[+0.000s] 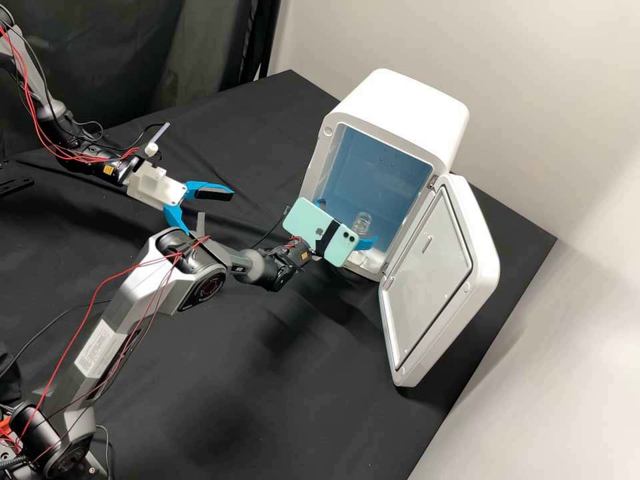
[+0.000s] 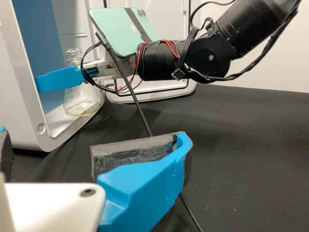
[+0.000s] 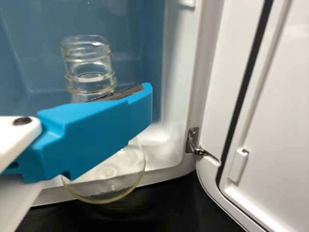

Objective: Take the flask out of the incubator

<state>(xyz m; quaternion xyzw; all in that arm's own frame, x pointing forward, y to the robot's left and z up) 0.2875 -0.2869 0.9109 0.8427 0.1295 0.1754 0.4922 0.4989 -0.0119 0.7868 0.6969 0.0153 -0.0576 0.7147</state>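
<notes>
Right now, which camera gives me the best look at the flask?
Right wrist view: the flask sits close, open neck and round base clear. Left wrist view shows it smaller, inside the incubator. In the high view its neck peeks past the mint phone.

Nothing legible is showing anywhere on the bench. A white label (image 1: 93, 350) is sitting on the right arm (image 1: 167, 280), its print too small to read.
</notes>
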